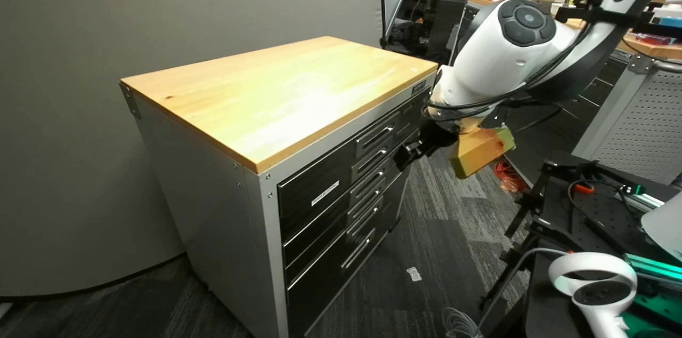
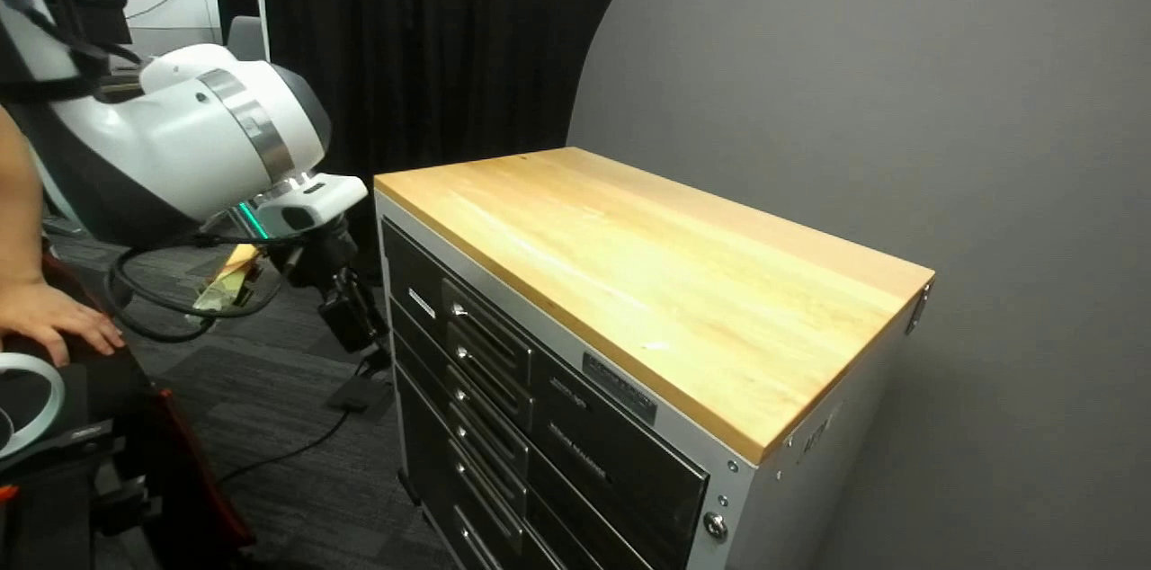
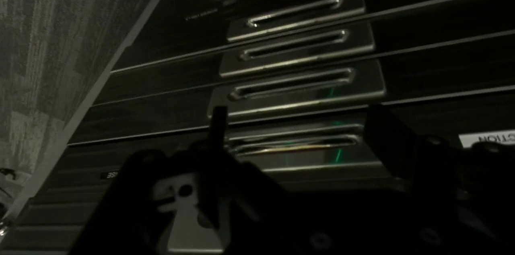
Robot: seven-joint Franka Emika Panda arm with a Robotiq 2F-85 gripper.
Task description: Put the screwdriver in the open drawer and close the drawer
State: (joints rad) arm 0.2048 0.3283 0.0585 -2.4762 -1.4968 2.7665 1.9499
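Note:
The drawer [image 1: 314,194] is the topmost dark front of the wooden-topped cabinet. It looks shut, flush with the frame, in both exterior views [image 2: 620,444]. Its recessed metal handle [image 3: 297,160] shows low in the wrist view. My gripper [image 1: 410,155] is in front of the cabinet's upper drawers, with its fingers pointing toward the fronts; it also shows in an exterior view [image 2: 358,318]. In the wrist view my gripper [image 3: 295,122] is open, its two black fingers wide apart with nothing between them. The handle shows beyond the fingers; contact cannot be told. The screwdriver is out of view.
Several lower dark drawers [image 3: 297,86] with similar handles lie below the top one. The wooden top [image 1: 287,87] has a protruding edge above the drawers. A person's hand [image 2: 54,318] rests on a black table near the arm. A white controller [image 1: 597,290] lies on that table.

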